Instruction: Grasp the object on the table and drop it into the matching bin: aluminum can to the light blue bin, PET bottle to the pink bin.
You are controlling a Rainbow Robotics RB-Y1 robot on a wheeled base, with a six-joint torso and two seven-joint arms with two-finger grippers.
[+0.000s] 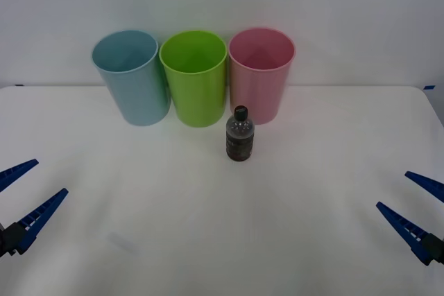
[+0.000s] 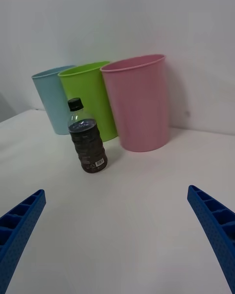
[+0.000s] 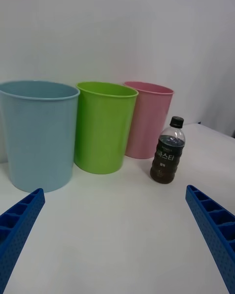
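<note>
- My left gripper (image 1: 22, 202) waits raised at about eight o'clock of the table (image 1: 333, 171), fingers spread wide and holding nothing.
- At the far edge, from ten o'clock toward twelve, stand the light blue bin (image 1: 132, 77), a lime green bin (image 1: 194, 77) and the pink bin (image 1: 261, 74), side by side, with neighbouring walls touching or nearly so.
- The PET bottle (image 1: 240, 134) stands upright near the table's centre, just in front of the gap between green and pink, apart from both.
- Handling, as I judge it: it looks nearly full of dark liquid, so heavy for its size and bottom-steady; the clear wall is smooth and probably slippery, and will give a little under squeeze.
- I would take it across the labelled belly, below the shoulder and above the base, not at the narrow black cap, where it could swing.
- Writing: in the left wrist view the dark label (image 3: 167, 158) carries pale Korean-looking characters; I cannot read them with confidence. In the right wrist view a small white barcode patch (image 2: 99, 162) sits low on the label; its print is too small to read.
- My right gripper (image 1: 411, 206) sits at about four o'clock, released and empty, well apart from the bottle. It is the arm on the pink bin's side.
</note>
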